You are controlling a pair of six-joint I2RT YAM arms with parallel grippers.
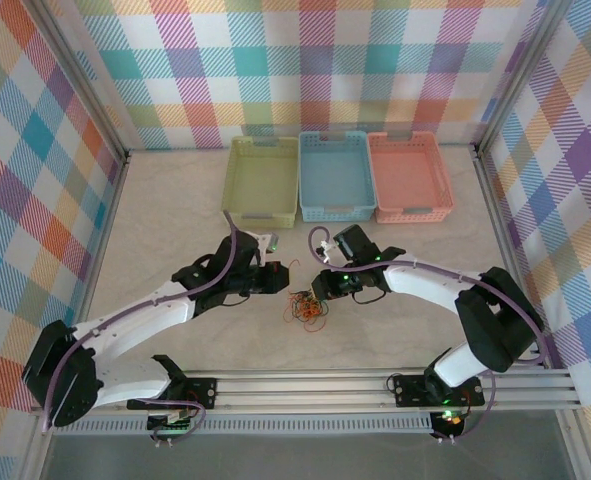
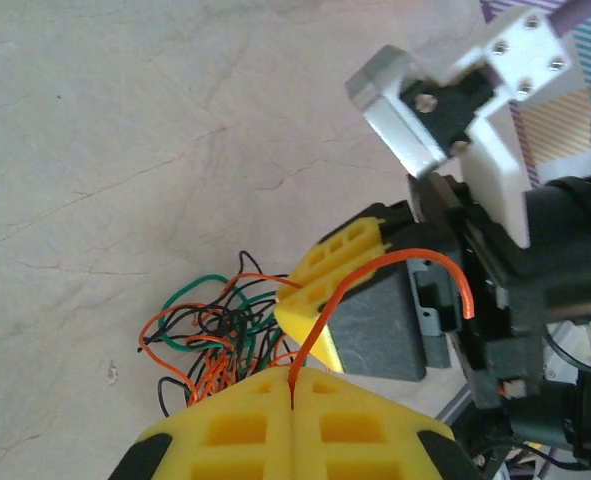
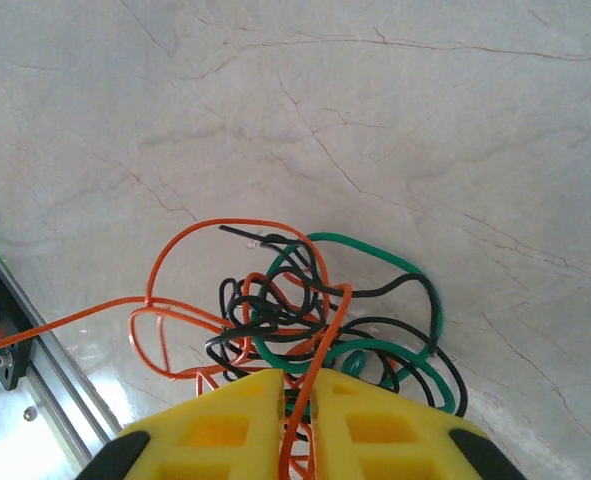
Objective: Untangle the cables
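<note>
2 end effectors, left [image 2: 292, 402] and right [image 3: 297, 388], have cables [image 3: 275, 312] between their fingers over marbled table [image 3: 395, 120], plaid walls [image 1: 305, 70].

Orange cable [image 3: 306, 395] runs between the yellow fingers [image 3: 225, 430], perhaps pinched, beside tangled cables [image 3: 275, 312].

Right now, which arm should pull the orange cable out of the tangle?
Probably left. The left claw is shut on an orange cable whose end sticks free, so it can pull away. The right claw sits right at the tangle, better for holding it down.
</note>
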